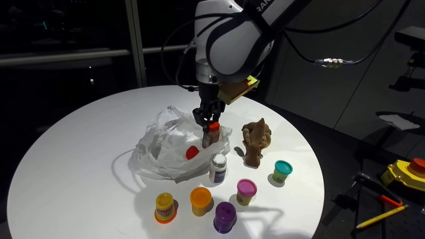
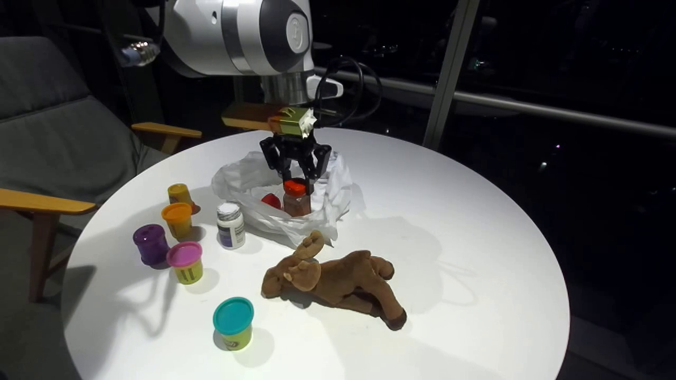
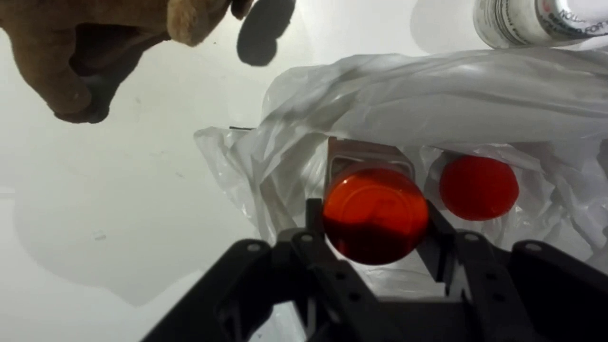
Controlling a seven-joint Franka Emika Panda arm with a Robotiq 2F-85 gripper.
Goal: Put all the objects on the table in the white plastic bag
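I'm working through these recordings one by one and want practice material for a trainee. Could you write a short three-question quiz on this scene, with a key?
1. Multiple choice: the gripper is closed on
A) the plush toy
B) the red-capped jar
C) nothing

2. True or false: the white bottle stands outside the white plastic bag.

3. Fill in the blank: apart from the yellow tub, the orange tub, the purple tub and the pink-lidded tub, one more tub on the table has a ____ lid.

Key: 1. B. 2. True. 3. Teal.
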